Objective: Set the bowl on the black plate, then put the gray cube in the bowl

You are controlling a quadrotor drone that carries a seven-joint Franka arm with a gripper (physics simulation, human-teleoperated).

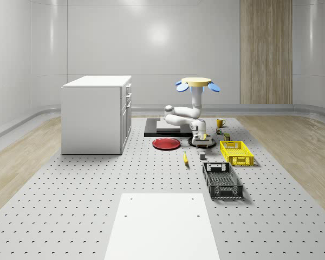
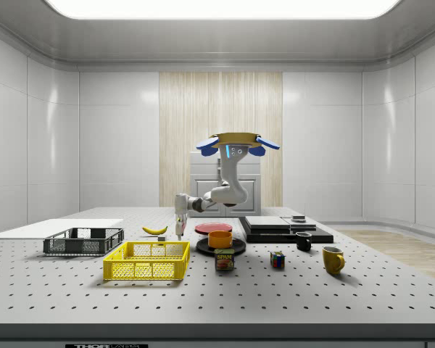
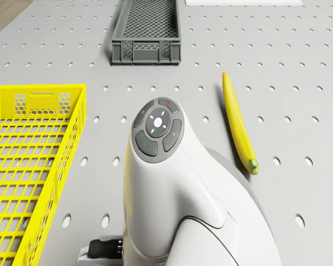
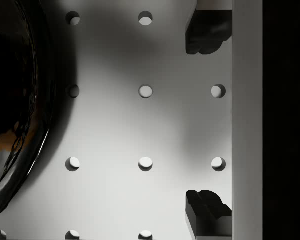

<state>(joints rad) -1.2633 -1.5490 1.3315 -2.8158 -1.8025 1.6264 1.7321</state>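
Counter stock, hand [image 4: 205, 121] spread wide and holding nothing.
I count one orange bowl [image 2: 220, 238], sitting on the one black plate [image 2: 221, 249] just beside the hand; one gray cube [image 1: 202, 154] on the counter [image 1: 97, 184] near the hand; one red plate [image 1: 166, 143]; one banana [image 3: 238, 124]; two crates, yellow [image 3: 30, 160] and dark gray [image 3: 148, 30]; two mugs; one can [image 2: 224, 259] lettered SPAM. The drone [image 2: 237, 143] hovers over the arm.

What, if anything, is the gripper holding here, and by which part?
Nothing. The gripper is open above bare table beside the black plate, with nothing between its fingers.
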